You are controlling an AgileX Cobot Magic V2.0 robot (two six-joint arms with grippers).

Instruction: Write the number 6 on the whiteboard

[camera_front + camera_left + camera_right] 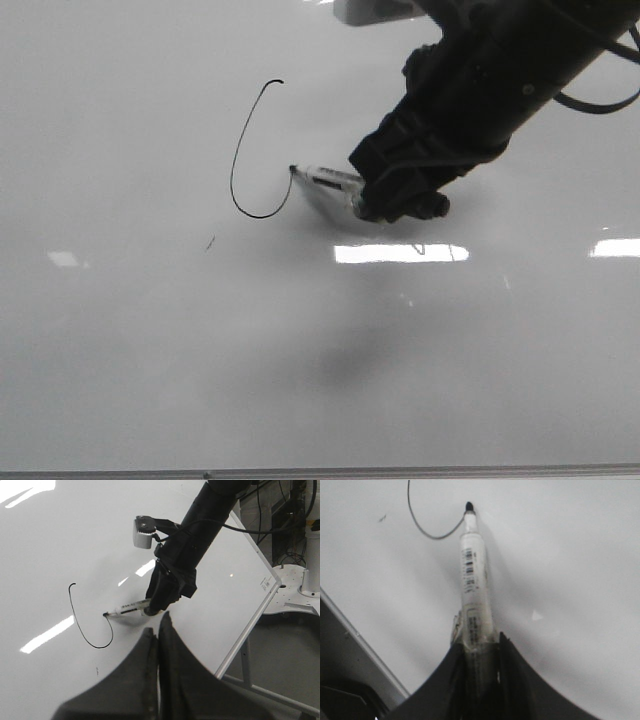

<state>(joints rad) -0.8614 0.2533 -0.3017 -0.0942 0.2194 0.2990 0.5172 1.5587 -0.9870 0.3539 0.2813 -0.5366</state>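
One stroke is standing on the whiteboard (120,340): the number 6 (243,160) is showing its tall slanted stem and the bottom of its bowl, with the loop not yet closed. The right gripper (479,652) is clamping a marker (472,587), whose tip is touching the line's end. Judged next: curling the tip back toward the stem to close the loop. The marker's long axis is pointing from the gripper toward the stem. The left gripper (157,637) is idling with fingers together.
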